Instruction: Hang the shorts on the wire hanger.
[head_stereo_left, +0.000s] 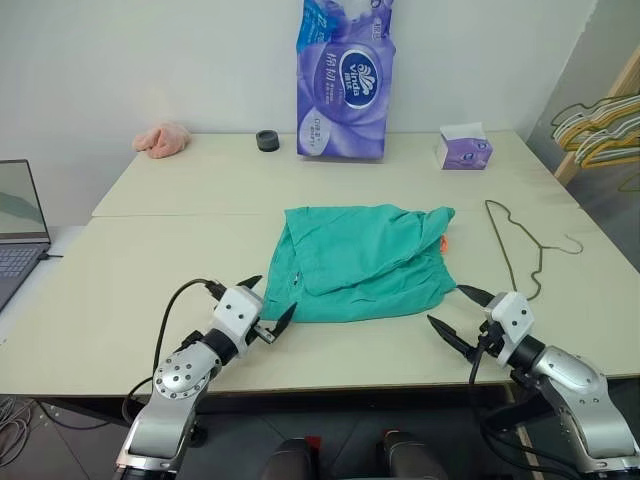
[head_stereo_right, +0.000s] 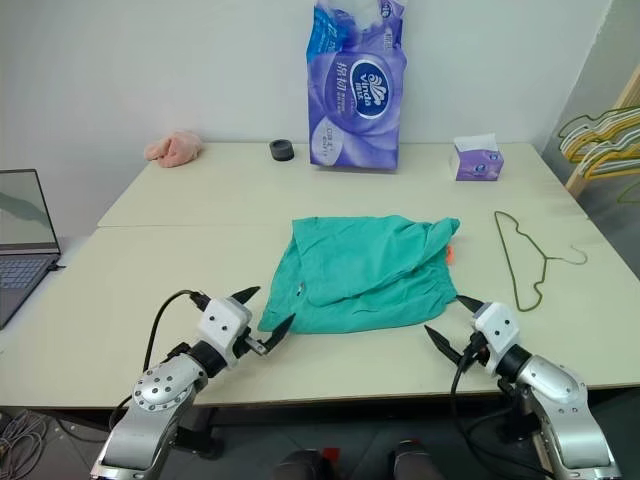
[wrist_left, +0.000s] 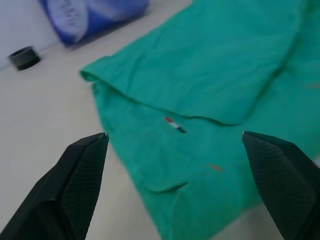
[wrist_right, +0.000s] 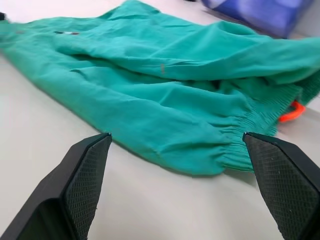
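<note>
Here the shorts (head_stereo_left: 365, 262) lie crumpled flat near the middle of the bench (head_stereo_left: 150, 270), the gathered waistband toward the robot's right, with a small orange tag (head_stereo_left: 443, 243) poking out at that edge. The hanger (head_stereo_left: 517, 247) lies flat on the bench just to the right of the shorts, apart from them, its hook curling toward the right edge.

The left claw (head_stereo_left: 267, 305) hovers over the near edge of the bench, its two black fingers spread wide, the tips just beside the shorts' near left corner and not touching the fabric. The right claw (head_stereo_left: 459, 313) hovers at the near right, fingers likewise spread wide and holding nothing, near the shorts' near right corner. In the left wrist view the fingers (wrist_left: 75, 185) frame the folded left side of the shorts; in the right wrist view the fingers (wrist_right: 80, 185) frame the elastic waistband and the orange tag.

At the far side of the bench stand a purple tissue pack (head_stereo_left: 345, 80), a small tissue box (head_stereo_left: 463, 148), a black ring (head_stereo_left: 267, 140) and a pink cloth (head_stereo_left: 163, 139). A laptop (head_stereo_left: 18, 225) sits at the left, and more hangers (head_stereo_left: 600, 125) hang at the right.
</note>
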